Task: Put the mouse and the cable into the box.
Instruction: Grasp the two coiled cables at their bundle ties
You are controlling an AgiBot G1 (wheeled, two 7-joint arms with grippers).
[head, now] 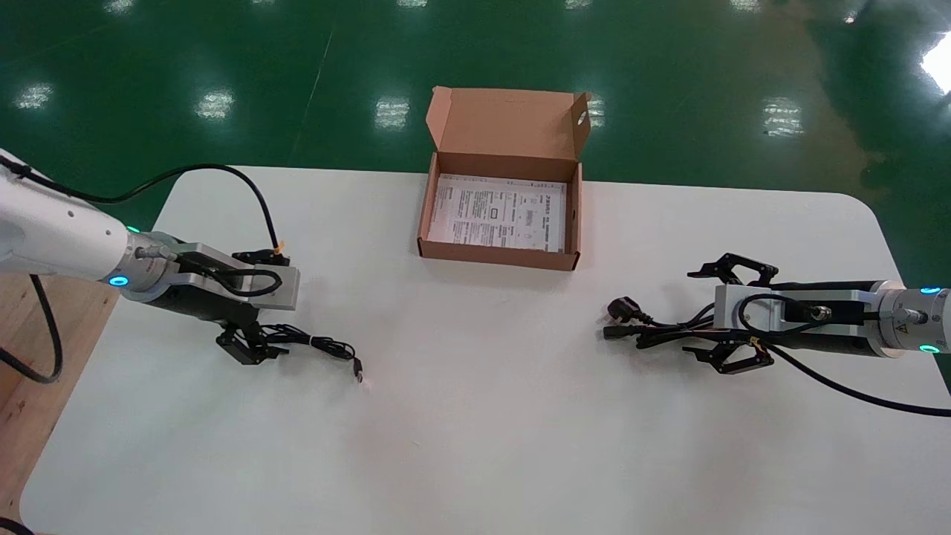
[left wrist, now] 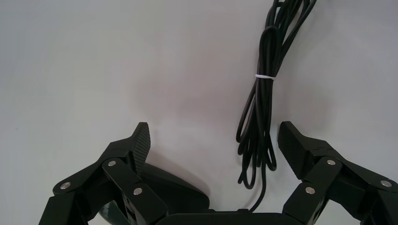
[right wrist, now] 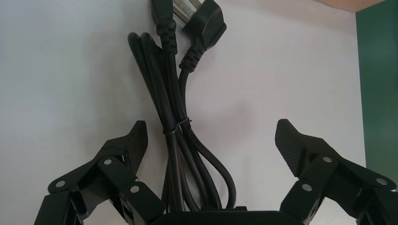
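Head view: left end effector (left wrist: 216, 138) straddles mouse (left wrist: 173, 192), right end effector (right wrist: 211, 133) cable (right wrist: 176, 117), both spread.

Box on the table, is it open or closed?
Open. The box has its lid standing up at the back, and a printed sheet shows inside.

Open cardboard box (head: 498, 257) at the far middle of the table (head: 475, 431); left gripper (head: 249, 347) over a mouse (head: 330, 346); right gripper (head: 700, 316), jaws apart, astride a bundled power cable (head: 631, 321).
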